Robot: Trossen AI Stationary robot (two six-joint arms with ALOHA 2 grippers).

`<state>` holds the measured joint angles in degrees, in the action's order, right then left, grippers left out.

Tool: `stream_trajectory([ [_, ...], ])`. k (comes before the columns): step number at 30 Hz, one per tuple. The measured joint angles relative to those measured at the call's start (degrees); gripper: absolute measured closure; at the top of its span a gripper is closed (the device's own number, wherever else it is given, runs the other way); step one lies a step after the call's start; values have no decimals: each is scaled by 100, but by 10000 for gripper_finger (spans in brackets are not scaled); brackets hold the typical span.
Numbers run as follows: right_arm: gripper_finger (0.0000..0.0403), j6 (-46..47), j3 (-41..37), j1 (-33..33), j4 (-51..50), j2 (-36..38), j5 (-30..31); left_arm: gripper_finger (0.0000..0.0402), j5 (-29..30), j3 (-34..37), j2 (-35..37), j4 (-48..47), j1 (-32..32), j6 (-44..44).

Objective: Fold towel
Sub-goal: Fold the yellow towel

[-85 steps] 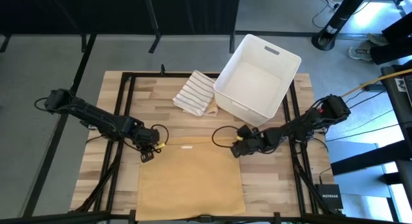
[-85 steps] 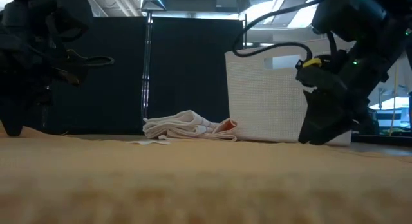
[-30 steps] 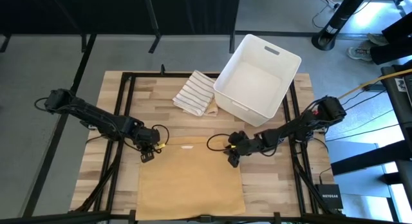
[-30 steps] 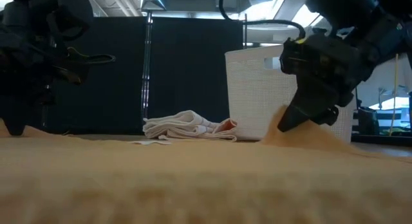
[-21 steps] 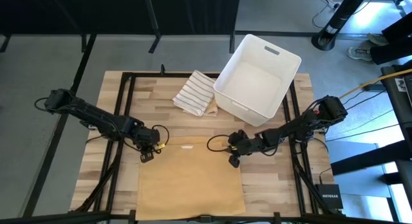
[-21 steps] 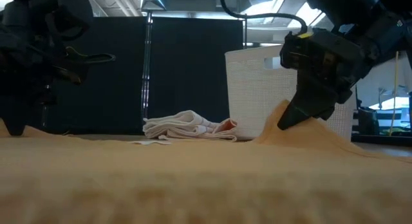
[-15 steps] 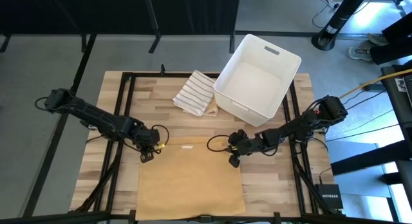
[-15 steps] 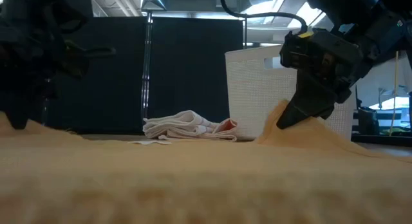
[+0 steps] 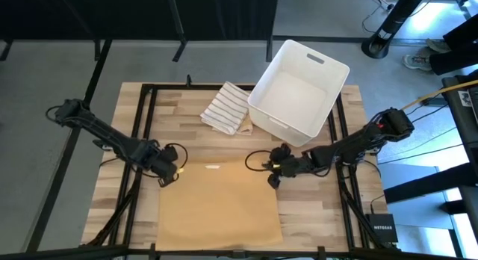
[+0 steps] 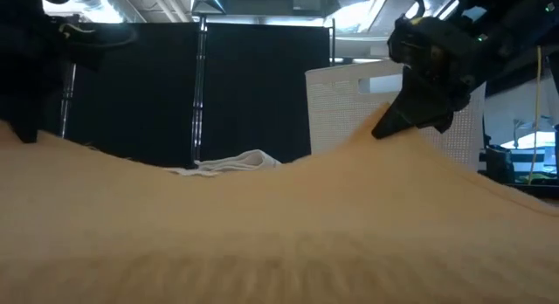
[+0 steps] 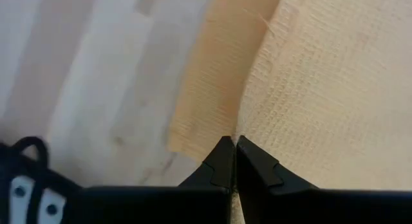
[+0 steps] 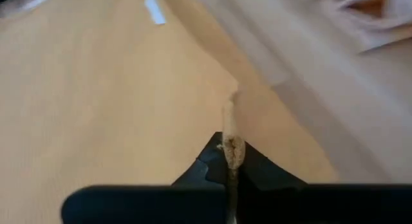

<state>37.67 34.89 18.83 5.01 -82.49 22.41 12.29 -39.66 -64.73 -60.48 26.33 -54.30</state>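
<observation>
Tan towel [image 9: 218, 204] spread on the table [image 9: 142, 110], near edge cut off from above; filling the low view and hiding most of the table there. Left gripper [image 9: 166, 173] pinching its far left corner, jaws pressed together. Striped cloth [image 9: 226, 107] folded behind, touching the white bin [image 9: 299, 89]. Right gripper [image 9: 273, 170] clamped on the far right corner, lifted off the wood.

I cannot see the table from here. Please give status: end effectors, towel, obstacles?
Both end effectors shut on tan towel: left, right, far corners lifted. Striped cloth and white bin beyond, apart from it.
</observation>
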Motion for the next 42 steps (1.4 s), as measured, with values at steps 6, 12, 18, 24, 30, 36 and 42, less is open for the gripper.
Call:
stream_trajectory([
  [6, 400, 85, 0, 107, -349, 8, 1034, 401, 589, 2, -2, -152, 159, -232],
  [12, 401, 157, 0, 107, -555, -27, 1372, 401, 893, 80, -2, -180, 142, -281],
  [18, 393, 109, 0, 100, -515, -27, 1406, 400, 918, 433, -2, -120, 142, -664],
  [24, 372, 105, 0, 89, -531, -27, 1566, 400, 1009, 578, -2, 159, 137, -623],
  [30, 320, 157, 0, -38, -528, -29, 1548, 360, 1095, 586, -2, 215, 133, -514],
  [36, 250, 81, 0, -90, -526, 12, 1350, 284, 890, 559, -2, -364, 133, -589],
  [42, 222, 74, -2, -27, -219, 124, 413, 262, 815, 355, 0, 307, 346, -585],
])
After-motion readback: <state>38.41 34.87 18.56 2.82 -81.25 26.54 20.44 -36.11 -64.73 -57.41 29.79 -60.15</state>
